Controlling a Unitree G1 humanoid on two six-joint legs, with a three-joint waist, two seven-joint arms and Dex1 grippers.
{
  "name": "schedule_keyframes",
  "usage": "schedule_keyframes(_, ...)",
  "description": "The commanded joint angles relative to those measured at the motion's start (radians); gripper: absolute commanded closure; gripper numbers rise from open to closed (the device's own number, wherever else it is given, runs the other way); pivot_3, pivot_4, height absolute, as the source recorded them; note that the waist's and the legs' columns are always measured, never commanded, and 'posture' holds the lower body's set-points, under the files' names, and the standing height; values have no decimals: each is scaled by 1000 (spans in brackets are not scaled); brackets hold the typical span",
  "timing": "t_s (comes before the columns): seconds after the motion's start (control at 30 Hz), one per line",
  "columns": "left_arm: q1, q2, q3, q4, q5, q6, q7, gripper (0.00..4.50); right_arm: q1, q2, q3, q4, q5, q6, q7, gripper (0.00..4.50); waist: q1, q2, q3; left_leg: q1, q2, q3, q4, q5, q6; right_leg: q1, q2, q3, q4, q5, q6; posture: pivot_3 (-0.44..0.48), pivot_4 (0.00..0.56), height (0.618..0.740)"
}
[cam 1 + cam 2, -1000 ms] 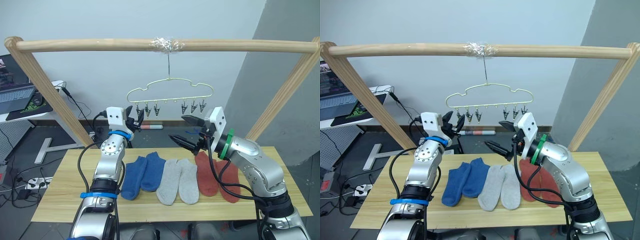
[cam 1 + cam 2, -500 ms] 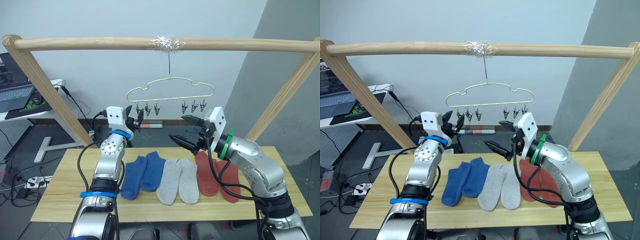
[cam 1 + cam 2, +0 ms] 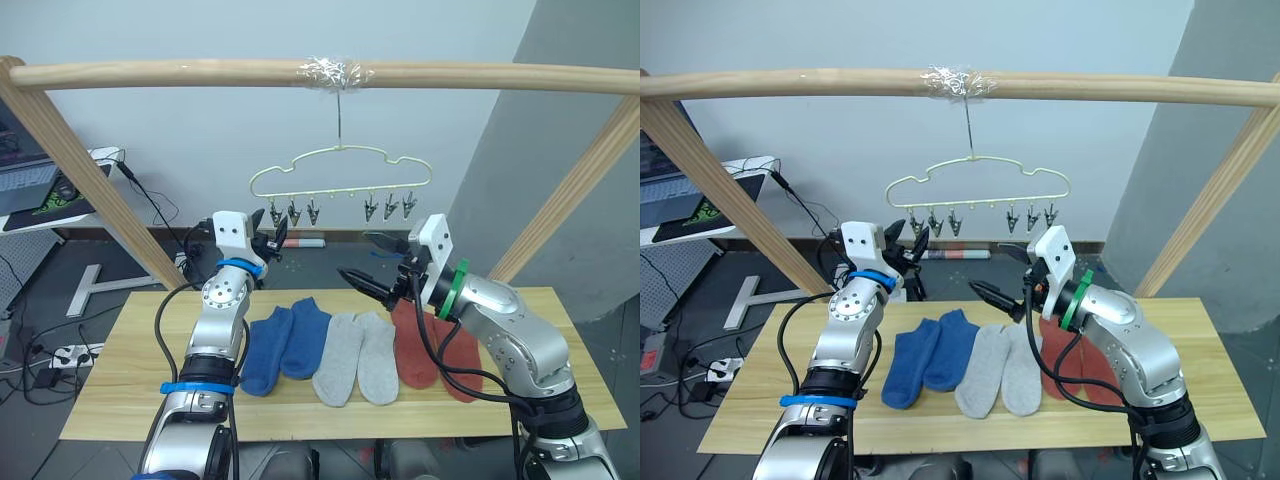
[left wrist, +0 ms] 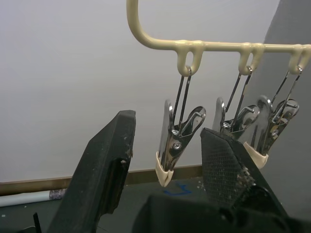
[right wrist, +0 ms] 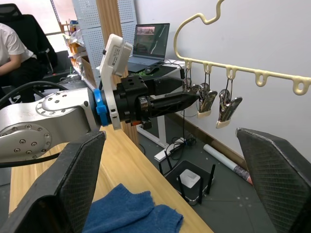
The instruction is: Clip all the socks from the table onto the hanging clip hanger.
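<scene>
Six socks lie side by side on the table (image 3: pixel 110 400): two blue socks (image 3: pixel 285 345), two light grey socks (image 3: pixel 355 358) and two rust red socks (image 3: pixel 432 348). The pale clip hanger (image 3: pixel 340 172) hangs on its hook above them, with metal clips (image 3: pixel 292 212) along its bar. My left gripper (image 3: pixel 270 235) is open, raised just under the leftmost clips. In the left wrist view the end clip (image 4: pixel 177 141) shows between its fingers (image 4: pixel 104 170). Over the grey and red socks my right gripper (image 3: pixel 372 260) is open and empty, below the hanger's right clips.
A thick wooden beam (image 3: pixel 200 72) spans the top, held by slanted posts (image 3: pixel 95 185) at left and right (image 3: pixel 570 195). A side desk with a laptop (image 3: pixel 30 180) stands at the far left. A seated person (image 5: pixel 14 51) shows in the right wrist view.
The whole picture has shifted a little, so the camera moved. Both grippers sank a little with the camera; the hanger and the socks keep their places.
</scene>
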Motion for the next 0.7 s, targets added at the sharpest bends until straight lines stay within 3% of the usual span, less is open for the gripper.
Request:
schedule_keyframes(0.03,-35,2,8,-40,-9,-14,7,2042,-16,3,-28,-39,19,-4,-9,0,0,-1,6,0,0,0,0,0,0,0,0,0,0,0,0,-87,173,740)
schedule_keyframes(0.7,-38,3,9,-70,-12,-17,5,2042,-15,6,-24,-38,18,-12,-18,0,0,-2,13,-1,0,0,0,0,0,0,-1,-1,-1,0,0,-87,173,740)
